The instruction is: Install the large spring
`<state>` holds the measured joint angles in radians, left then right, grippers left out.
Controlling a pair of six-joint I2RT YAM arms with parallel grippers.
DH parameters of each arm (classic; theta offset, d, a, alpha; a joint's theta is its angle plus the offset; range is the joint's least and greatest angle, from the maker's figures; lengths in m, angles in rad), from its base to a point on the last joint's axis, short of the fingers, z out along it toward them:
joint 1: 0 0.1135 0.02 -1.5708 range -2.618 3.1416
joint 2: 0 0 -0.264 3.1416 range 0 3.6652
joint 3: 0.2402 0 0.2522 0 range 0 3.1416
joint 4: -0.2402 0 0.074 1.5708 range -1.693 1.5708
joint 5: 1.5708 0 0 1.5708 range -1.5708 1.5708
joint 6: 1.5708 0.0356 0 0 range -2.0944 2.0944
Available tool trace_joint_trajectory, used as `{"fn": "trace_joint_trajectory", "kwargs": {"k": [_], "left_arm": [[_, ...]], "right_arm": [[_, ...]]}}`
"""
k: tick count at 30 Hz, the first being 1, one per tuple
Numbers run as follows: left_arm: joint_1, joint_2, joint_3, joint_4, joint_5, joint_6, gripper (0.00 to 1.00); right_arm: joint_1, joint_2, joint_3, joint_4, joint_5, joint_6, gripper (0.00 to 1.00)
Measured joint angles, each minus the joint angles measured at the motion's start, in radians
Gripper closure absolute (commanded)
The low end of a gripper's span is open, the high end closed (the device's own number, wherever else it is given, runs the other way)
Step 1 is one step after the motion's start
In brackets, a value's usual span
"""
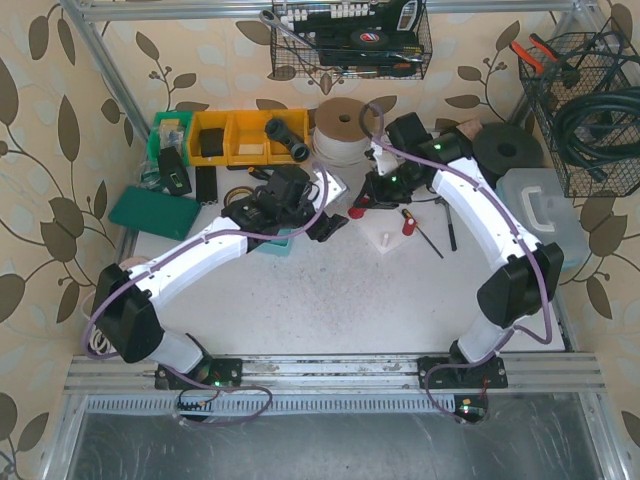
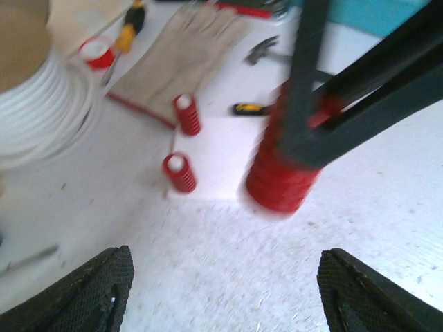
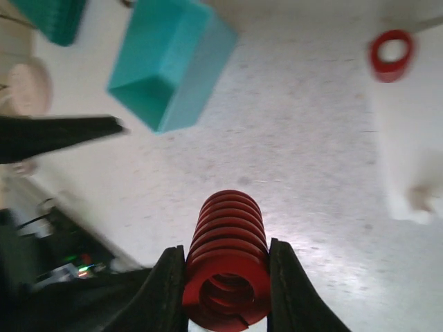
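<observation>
1. Spanning the top view, the table [image 1: 330,300] carries both arms, which reach from the bottom edge toward the upper centre of the frame.
2. The rope spool [image 1: 340,130] sits above centre in the top view, behind both grippers.
3. The teal box [image 3: 173,66] lies open at the upper left of the right wrist view, well apart from the spring.
4. The right gripper [image 3: 226,250] is clamped on the large spring [image 3: 227,235], one finger on each side of the coils.
5. The left gripper [image 2: 225,266] stands wide apart and holds nothing, with its fingers [image 2: 97,290] in the two bottom corners of the left wrist view.
6. The white block [image 2: 221,155] lies flat at the centre of the left wrist view.
7. The large spring is upright right of centre in that view, just beside the block's right edge. Its lower end is clear of the table.
8. Two small springs [image 2: 178,171] stand upright at the block's left edge, one above the other in the frame.
</observation>
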<state>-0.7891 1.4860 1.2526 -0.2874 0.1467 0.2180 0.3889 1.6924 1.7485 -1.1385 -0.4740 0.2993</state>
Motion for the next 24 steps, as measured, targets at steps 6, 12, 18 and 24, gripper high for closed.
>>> {"fn": "trace_joint_trajectory", "kwargs": {"k": [6,12,18,24], "left_arm": [[0.117,-0.010,-0.045,-0.095,-0.095,-0.235,0.19],[0.281,-0.085,-0.151,-0.179,-0.117,-0.453,0.17],[0.299,-0.174,-0.196,-0.233,-0.122,-0.554,0.16],[0.299,-0.185,-0.194,-0.258,-0.134,-0.559,0.15]], "right_arm": [[0.000,-0.080,-0.153,0.053,0.267,-0.064,1.00],[0.000,-0.102,-0.320,0.124,0.424,-0.103,1.00],[0.000,-0.102,-0.409,0.193,0.483,-0.117,1.00],[0.000,-0.101,-0.414,0.248,0.509,-0.117,1.00]]}}
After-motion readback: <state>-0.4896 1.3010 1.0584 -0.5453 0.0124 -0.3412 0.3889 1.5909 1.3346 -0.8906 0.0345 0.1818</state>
